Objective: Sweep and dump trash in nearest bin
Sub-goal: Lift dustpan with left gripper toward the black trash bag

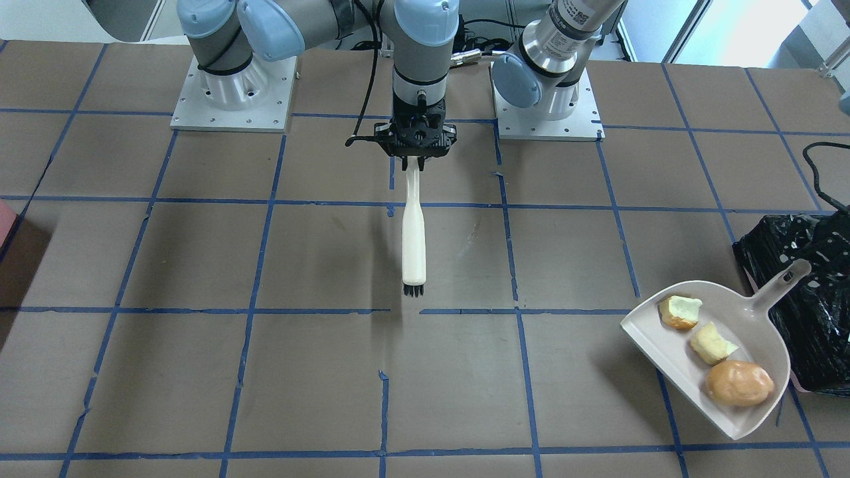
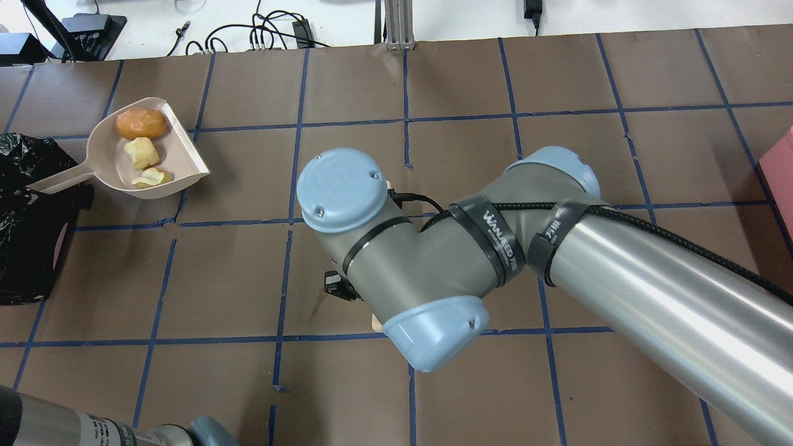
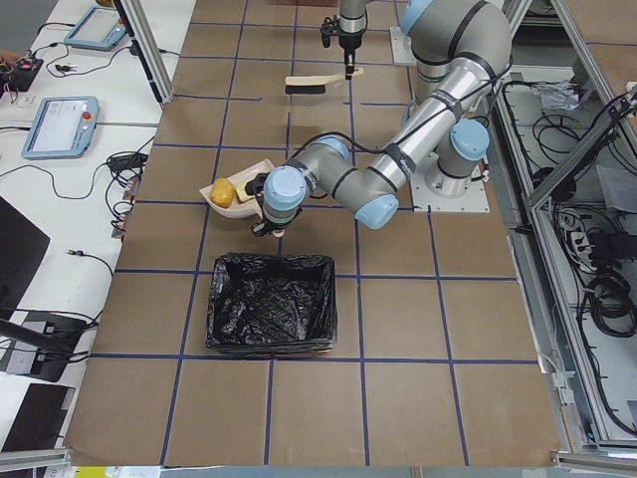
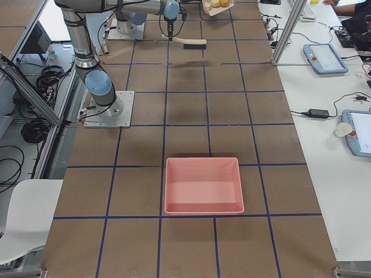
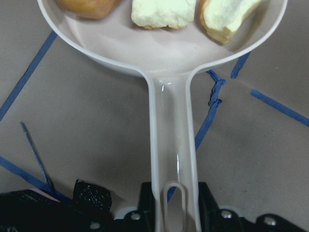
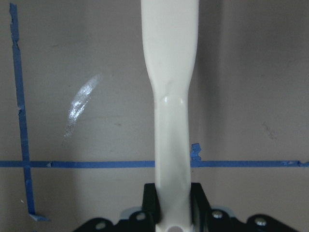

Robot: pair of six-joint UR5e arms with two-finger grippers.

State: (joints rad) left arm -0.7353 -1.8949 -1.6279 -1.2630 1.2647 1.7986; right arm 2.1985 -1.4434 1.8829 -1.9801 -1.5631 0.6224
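Trash, three pieces; dump judged pending. Handling: raise the dustpan level, carry it back over the bin, tip only once above the liner. Left gripper pinched the dustpan handle; bin lay just beside it; trash sat ahead in the pan's bowl. Right gripper, well apart, clamped the brush.

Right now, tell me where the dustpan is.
In the front-facing view the dustpan is at lower right, on the robot's left side, its handle pointing at the black-lined bin beside it.
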